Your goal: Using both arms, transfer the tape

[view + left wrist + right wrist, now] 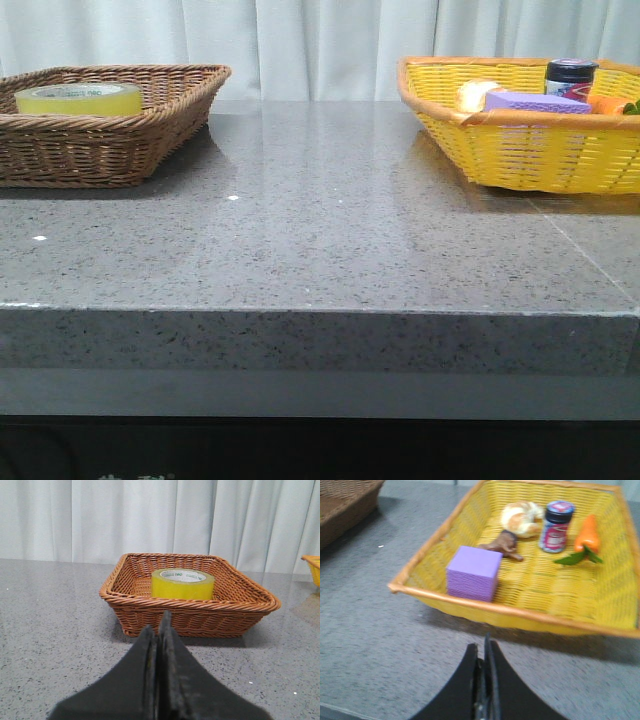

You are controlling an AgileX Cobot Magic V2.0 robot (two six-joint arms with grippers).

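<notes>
The tape is a wide roll of translucent yellow tape with a pale core. It lies flat in the brown wicker basket at the far left; the left wrist view also shows the tape in this basket. My left gripper is shut and empty, short of the basket's near wall. My right gripper is shut and empty, over the table in front of the yellow basket. Neither arm shows in the front view.
The yellow basket at the far right holds a purple block, a pale bread-like item, a dark jar, a toy carrot and a small brown figure. The grey speckled table has its front edge near the camera.
</notes>
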